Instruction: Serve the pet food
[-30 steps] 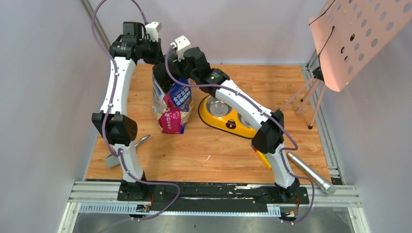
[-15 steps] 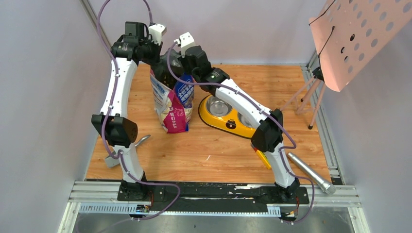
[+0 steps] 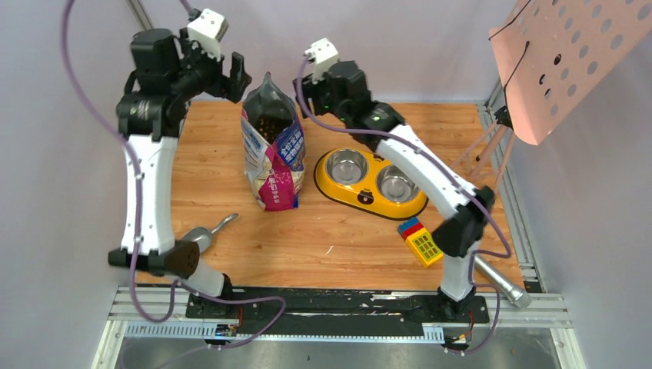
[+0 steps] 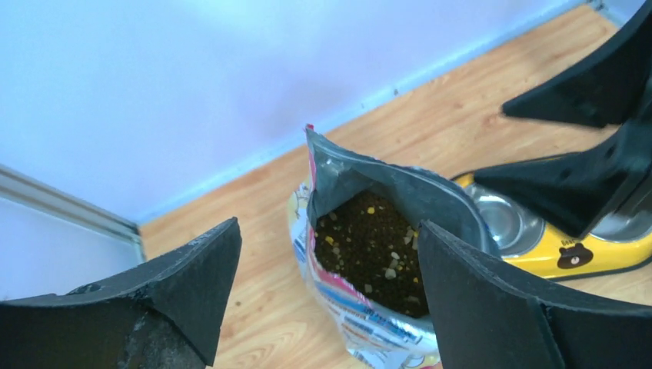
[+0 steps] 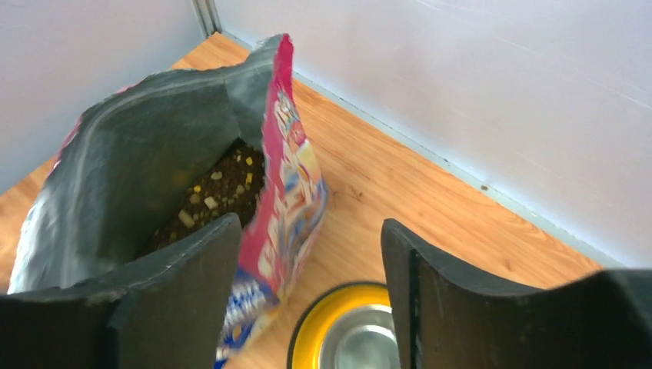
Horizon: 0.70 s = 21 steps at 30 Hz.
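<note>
Both arms are now sitting backed off from the bag [image 3: 272,165]. Half a second ago both tools were crowding its top edge; a second ago the top was crumpled under them.

- Left tool [image 4: 328,225]: fingers are standing spread wide, holding nothing, hovering high on the bag's left, clear of the rim. The left arm is reaching much higher than before, so more of the grey scoop [image 3: 198,238] is showing on the table [image 3: 338,238].
- Right tool [image 5: 311,221]: also gaping, gripping nothing, hanging above and to the right of the bag mouth, no contact.
- The bag is standing upright on its own, mouth now gaping, silver lining showing.
- Pet food [image 4: 369,246]: dark kibble with a few pale bits, lying inside the bag below the rim.
- Yellow feeder [image 3: 367,196] is sitting just right of the bag. The right arm is no longer lying across it, so both steel bowls are showing.
- The coloured block [image 3: 419,240] near the right arm's elbow is now showing fully.
</note>
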Each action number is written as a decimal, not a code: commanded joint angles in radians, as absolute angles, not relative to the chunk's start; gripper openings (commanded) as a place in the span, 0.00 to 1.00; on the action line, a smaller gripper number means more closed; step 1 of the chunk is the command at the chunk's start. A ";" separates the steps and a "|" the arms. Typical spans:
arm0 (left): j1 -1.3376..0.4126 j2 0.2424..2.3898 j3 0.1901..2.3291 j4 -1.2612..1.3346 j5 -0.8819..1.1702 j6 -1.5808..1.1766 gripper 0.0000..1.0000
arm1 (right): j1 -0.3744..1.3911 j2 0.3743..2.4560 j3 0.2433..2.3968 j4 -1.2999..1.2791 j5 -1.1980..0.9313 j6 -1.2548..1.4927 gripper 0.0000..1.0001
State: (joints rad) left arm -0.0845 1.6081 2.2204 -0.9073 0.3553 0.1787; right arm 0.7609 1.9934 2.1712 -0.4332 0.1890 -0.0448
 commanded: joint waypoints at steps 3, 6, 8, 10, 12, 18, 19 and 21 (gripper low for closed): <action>-0.077 1.295 1.999 -0.947 0.301 0.412 0.95 | 0.632 1.611 1.908 -0.514 -0.123 0.008 0.80; -0.072 1.149 1.842 -1.033 0.281 0.514 0.95 | 0.565 1.487 1.729 -0.544 -0.263 0.041 0.85; -0.069 1.085 1.746 -1.096 0.279 0.557 0.95 | 0.518 1.418 1.617 -0.557 -0.344 0.058 0.87; -0.068 1.050 1.681 -1.181 0.299 0.586 0.95 | 0.486 1.364 1.521 -0.569 -0.393 0.075 0.88; -0.068 1.046 1.635 -1.305 0.314 0.627 0.94 | 0.464 1.324 1.461 -0.597 -0.441 0.090 0.88; -0.042 1.100 1.399 -1.480 0.066 0.801 0.82 | 0.448 1.273 1.378 -0.616 -0.520 0.113 0.88; -0.025 1.108 1.364 -1.442 -0.047 0.818 0.81 | 0.447 1.271 1.377 -0.621 -0.549 0.108 0.88; 0.007 1.123 1.262 -1.372 -0.198 0.865 0.81 | 0.445 1.272 1.378 -0.638 -0.635 0.071 0.92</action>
State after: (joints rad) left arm -0.0490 1.1122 1.3766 -1.3643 0.1204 0.7212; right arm 0.4530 1.3193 1.3621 -0.6476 -0.4610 0.0883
